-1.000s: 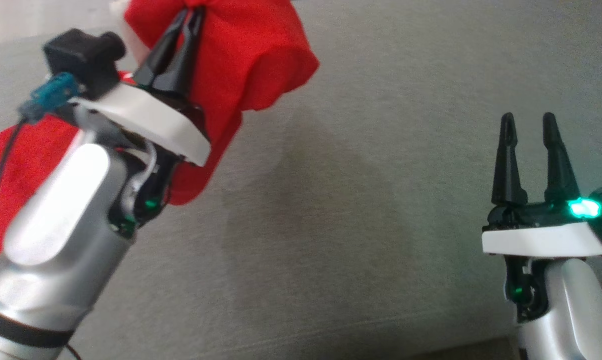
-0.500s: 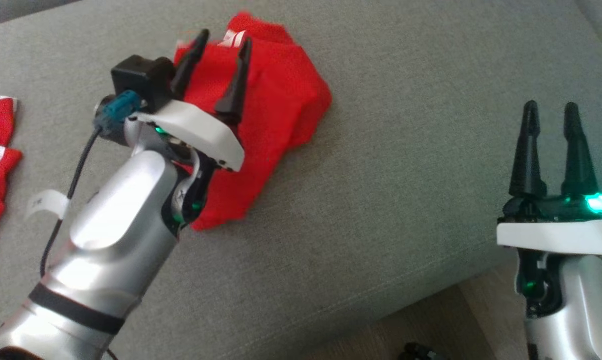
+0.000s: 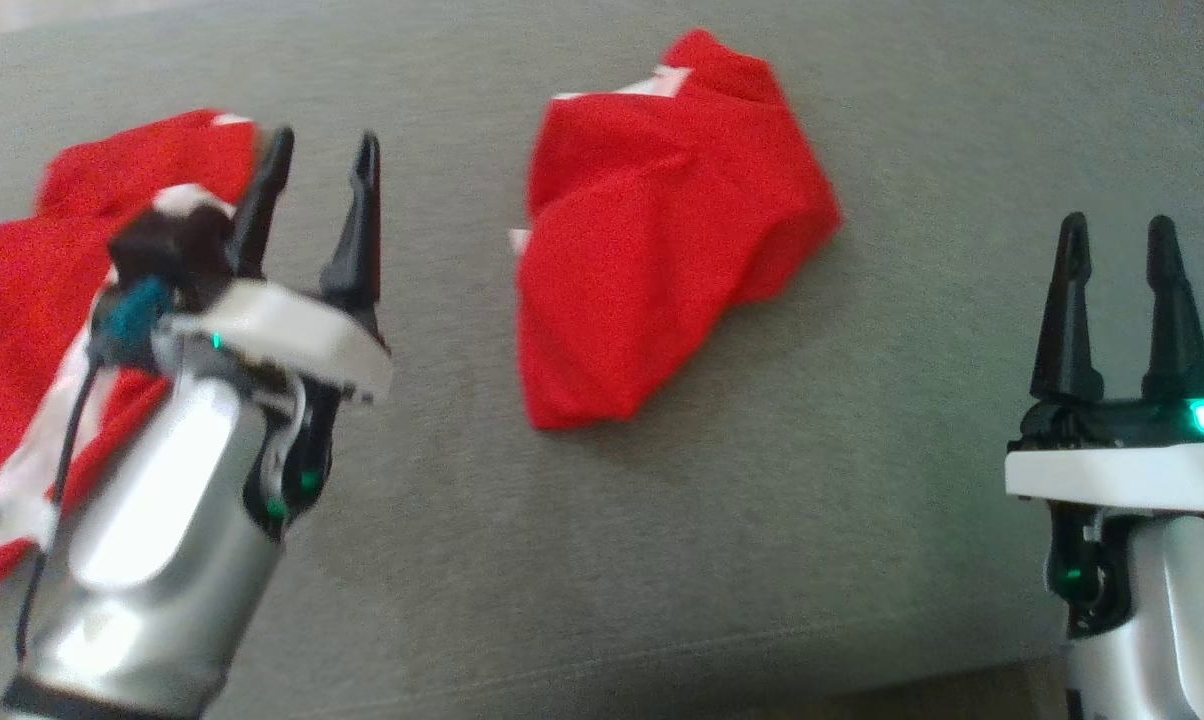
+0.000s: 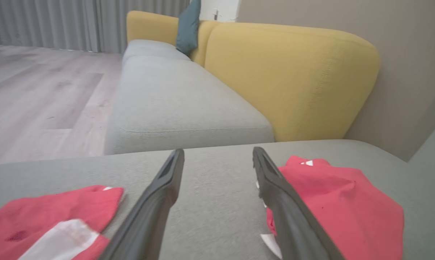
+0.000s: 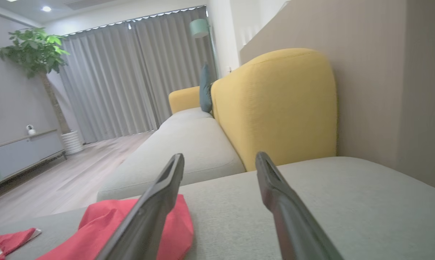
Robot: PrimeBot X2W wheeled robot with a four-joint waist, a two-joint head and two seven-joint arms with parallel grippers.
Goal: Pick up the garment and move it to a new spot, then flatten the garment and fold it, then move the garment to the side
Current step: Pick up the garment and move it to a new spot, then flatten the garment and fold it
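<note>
Change: left gripper (image 3: 323,145) was pinched on the red garment (image 3: 662,230) a second ago with the cloth lifted; now it has let go and sits clear, garment down on the grey seat cushion (image 3: 862,450). Head camera has shifted as well.
Left jaws: spread wide, nothing between them; left of the garment in head view, not touching it.
Right jaws: right gripper (image 3: 1117,225) same as before, wide open, empty, fingers pointing up the head view, well off to the garment's right.
Seat front: strip of wood floor (image 3: 962,695) past the cushion edge, lower right of head view.
Garment: loosely folded red heap, white trim at its far edge and left edge, mid-cushion between the two grippers; in left wrist view it lies just right of the right-hand finger.
Other cloth: red-and-white cloth (image 3: 22,270) on the same cushion, partly behind the left arm, bare grey seat between it and the garment.
Next seat: second grey seat (image 4: 174,101) beyond, yellow backrest (image 4: 286,79) along it, teal pillow (image 4: 188,25) leaning on the backrest.
Far: more wood floor, grey curtains (image 5: 130,72), potted plant (image 5: 29,50) beside a low cabinet (image 5: 22,151).
</note>
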